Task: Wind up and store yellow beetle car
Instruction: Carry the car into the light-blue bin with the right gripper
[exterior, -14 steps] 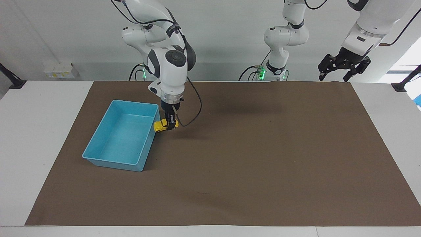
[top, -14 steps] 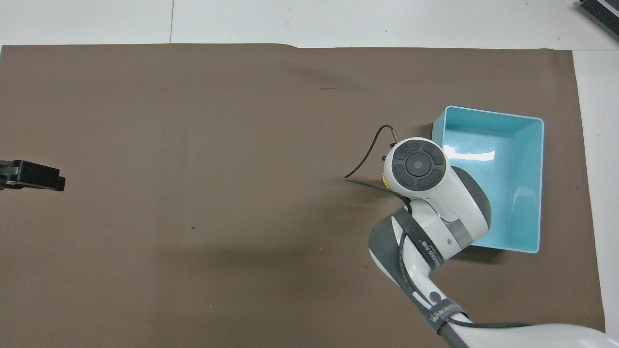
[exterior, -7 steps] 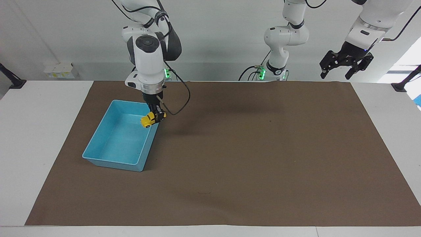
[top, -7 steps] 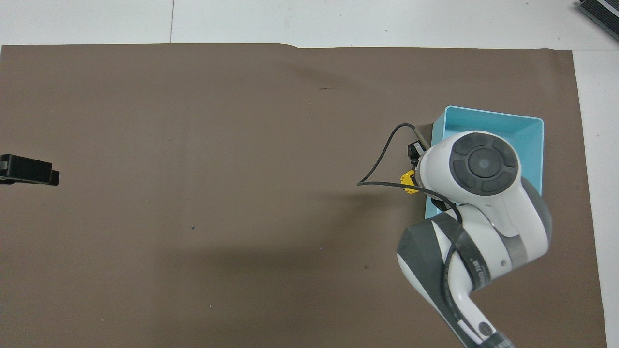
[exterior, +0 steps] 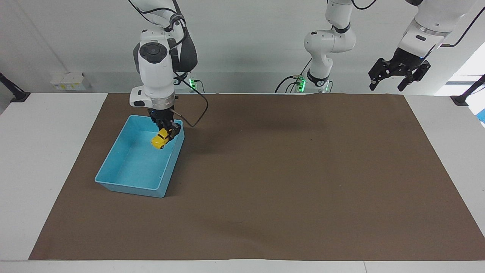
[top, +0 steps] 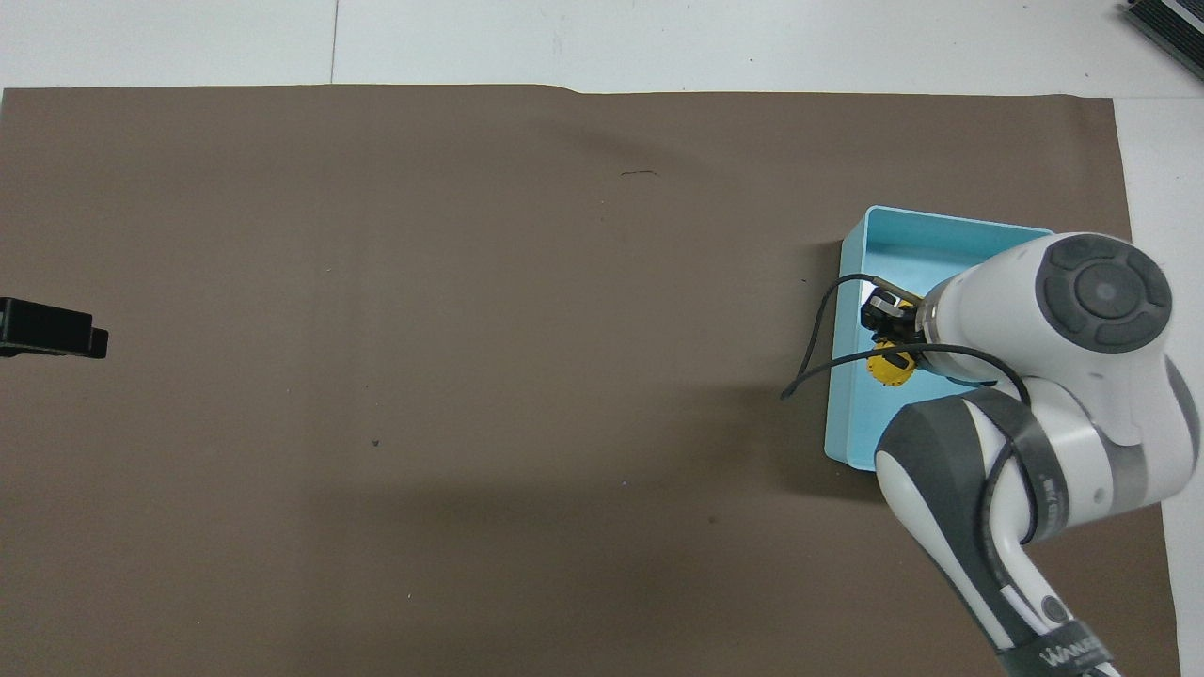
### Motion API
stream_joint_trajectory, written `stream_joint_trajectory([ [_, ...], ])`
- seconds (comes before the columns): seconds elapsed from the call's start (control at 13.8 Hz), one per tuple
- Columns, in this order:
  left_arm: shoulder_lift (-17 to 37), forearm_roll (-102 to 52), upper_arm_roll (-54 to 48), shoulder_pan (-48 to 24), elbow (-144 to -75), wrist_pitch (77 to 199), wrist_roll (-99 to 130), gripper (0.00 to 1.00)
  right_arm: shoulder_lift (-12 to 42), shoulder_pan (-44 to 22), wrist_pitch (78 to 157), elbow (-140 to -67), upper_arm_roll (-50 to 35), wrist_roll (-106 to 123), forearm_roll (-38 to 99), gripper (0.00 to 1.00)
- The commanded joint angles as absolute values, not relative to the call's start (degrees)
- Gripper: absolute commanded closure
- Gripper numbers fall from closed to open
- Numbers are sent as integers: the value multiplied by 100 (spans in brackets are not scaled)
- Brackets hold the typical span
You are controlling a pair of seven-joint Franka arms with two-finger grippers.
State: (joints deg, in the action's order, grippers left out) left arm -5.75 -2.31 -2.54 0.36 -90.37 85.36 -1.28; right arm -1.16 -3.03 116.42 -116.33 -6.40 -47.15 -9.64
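The yellow beetle car [exterior: 159, 140] is held tilted in my right gripper [exterior: 167, 132], which is shut on it and hangs over the blue tray [exterior: 125, 184], above the part of it nearer to the robots. In the overhead view the car [top: 890, 366] shows under the right gripper [top: 888, 323], inside the outline of the tray [top: 840, 414]. The right arm's body hides much of the tray there. My left gripper [exterior: 397, 74] is open and empty, raised over the left arm's end of the table, where that arm waits.
A brown mat [exterior: 288, 178] covers most of the white table. The left gripper's tip [top: 52, 329] shows at the edge of the overhead view. A black cable [exterior: 195, 113] loops from the right wrist.
My right gripper has carried the car from beside the tray over its rim to above its inside. The left gripper has risen slightly.
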Motion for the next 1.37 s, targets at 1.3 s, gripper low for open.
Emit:
stream_joint_trajectory([
  [1.3,-598,-299,-281,132,-8965,8385,-88,0,-123,976,15327,-14255,-686,-774,-97,100],
])
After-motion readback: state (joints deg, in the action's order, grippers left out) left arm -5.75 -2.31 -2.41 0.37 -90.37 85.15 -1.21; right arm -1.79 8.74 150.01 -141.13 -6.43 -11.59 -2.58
